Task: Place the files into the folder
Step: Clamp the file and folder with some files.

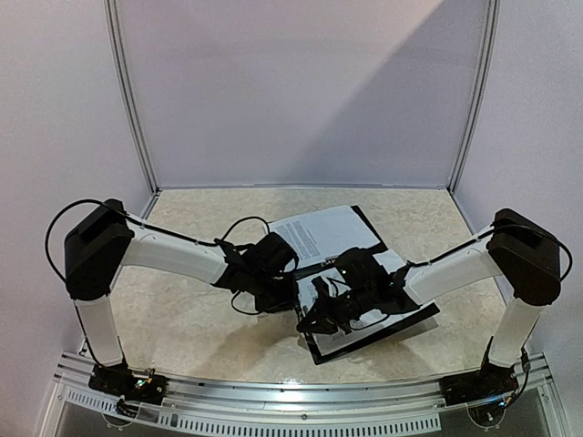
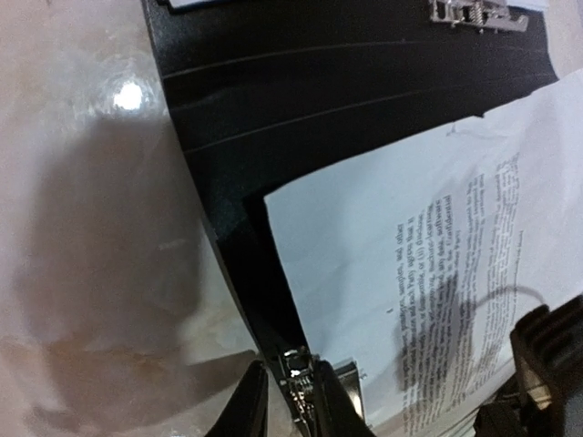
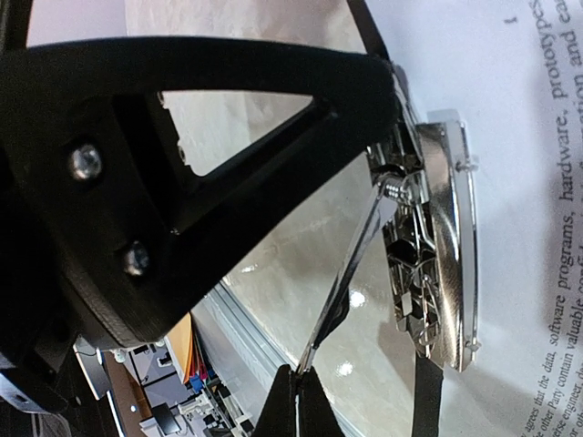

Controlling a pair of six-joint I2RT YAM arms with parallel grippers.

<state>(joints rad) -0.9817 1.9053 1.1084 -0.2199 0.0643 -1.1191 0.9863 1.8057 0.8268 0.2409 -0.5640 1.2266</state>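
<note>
The black folder (image 1: 321,350) lies open on the table between the arms, with the files (image 1: 324,233), white printed sheets, on it. In the left wrist view a sheet of the files (image 2: 383,264) lies askew over the folder (image 2: 319,100). My left gripper (image 2: 293,379) (image 1: 278,284) has its fingers part open around a metal clip (image 2: 305,382) at the folder's near edge. My right gripper (image 3: 301,375) (image 1: 321,314) is shut on the thin metal lever (image 3: 351,273) that rises from the clip (image 3: 437,255), beside the printed sheet (image 3: 519,146).
A second metal clip (image 2: 478,14) sits by the folder's spine. The marbled beige table (image 1: 191,314) ends in an aluminium rail (image 1: 291,401) by the arm bases. White walls close in the back and sides. The left gripper's black finger (image 3: 228,118) fills much of the right wrist view.
</note>
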